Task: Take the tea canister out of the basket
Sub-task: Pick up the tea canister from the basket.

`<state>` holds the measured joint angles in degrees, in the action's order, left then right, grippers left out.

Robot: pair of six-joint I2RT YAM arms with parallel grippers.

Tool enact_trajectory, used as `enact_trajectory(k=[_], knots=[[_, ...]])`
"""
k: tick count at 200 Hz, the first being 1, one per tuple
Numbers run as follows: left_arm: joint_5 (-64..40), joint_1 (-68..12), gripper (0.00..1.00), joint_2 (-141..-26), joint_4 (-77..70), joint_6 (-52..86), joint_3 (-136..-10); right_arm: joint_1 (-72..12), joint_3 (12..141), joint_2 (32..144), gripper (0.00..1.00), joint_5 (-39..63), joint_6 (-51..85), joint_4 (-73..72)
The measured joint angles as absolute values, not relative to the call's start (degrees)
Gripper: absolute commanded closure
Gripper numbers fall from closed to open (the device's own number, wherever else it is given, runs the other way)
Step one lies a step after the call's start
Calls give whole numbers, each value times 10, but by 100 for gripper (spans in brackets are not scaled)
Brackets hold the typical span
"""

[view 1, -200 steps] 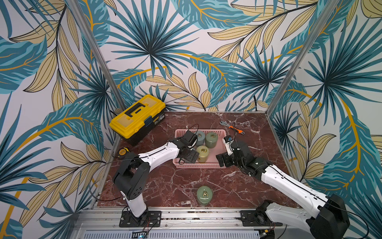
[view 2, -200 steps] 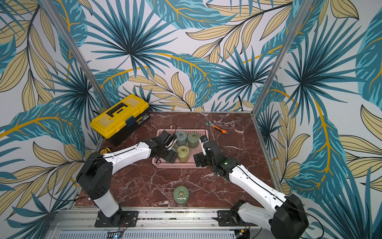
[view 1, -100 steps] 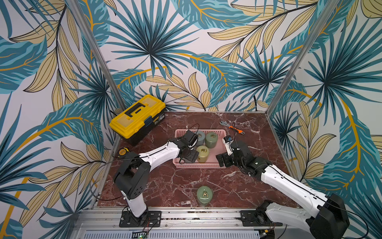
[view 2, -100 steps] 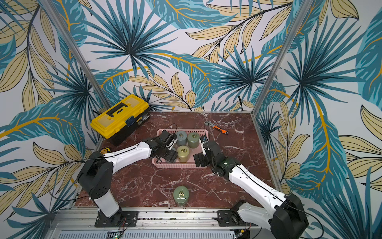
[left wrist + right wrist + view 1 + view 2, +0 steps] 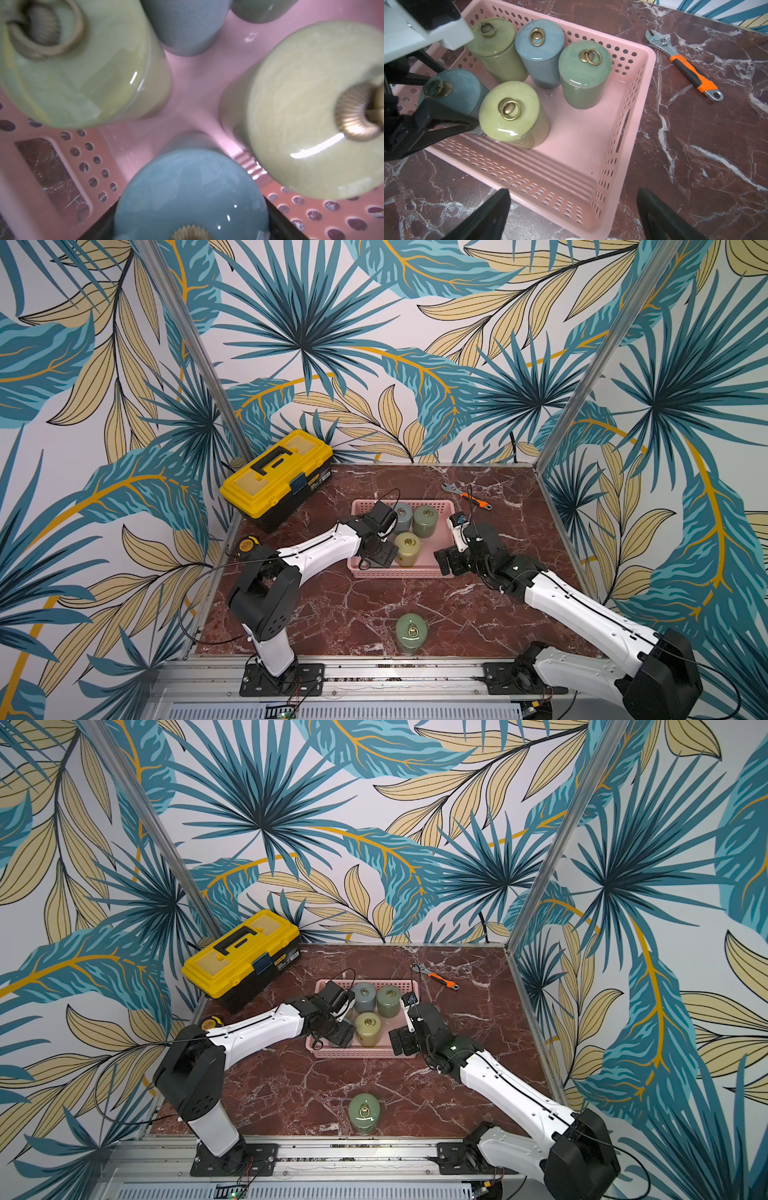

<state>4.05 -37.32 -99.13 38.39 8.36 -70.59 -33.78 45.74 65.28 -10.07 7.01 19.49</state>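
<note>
In the 8 o'clock corner of the basket (image 5: 401,572), w/ 12 being the back wall, my left gripper (image 5: 450,101) is down around the blue tea canister (image 5: 465,87). The jaws stand wide, one on each side of it. In the left wrist view they look still open, so I don't think I have it yet. It stands on the basket floor, not lifted yet.

What can go wrong, as I see it:
- The yellow-green canister (image 5: 508,116) is right at 3 o'clock of mine. One finger (image 5: 438,114) is up against it; can't tell if they touch. If I lift crooked, it tips over.
- The sides are shiny and smooth. Weak squeeze = it slips and drops back in.
- The lid prob. just sits on top. If I tilt too much, it may fall off.
- The basket wall w/ holes is close on the 9 o'clock side. A finger could catch there and drag the light basket along.
- My right gripper (image 5: 571,218) hangs wide open and empty just outside the 4 o'clock corner. If the basket slides that way, they bump.
</note>
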Motion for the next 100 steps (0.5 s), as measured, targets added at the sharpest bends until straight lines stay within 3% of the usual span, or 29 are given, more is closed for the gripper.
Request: enact_trajectory(k=[100], knots=[[52,-373,47,-945,430,83,-750,-338,457,653,1,-101,70,195]])
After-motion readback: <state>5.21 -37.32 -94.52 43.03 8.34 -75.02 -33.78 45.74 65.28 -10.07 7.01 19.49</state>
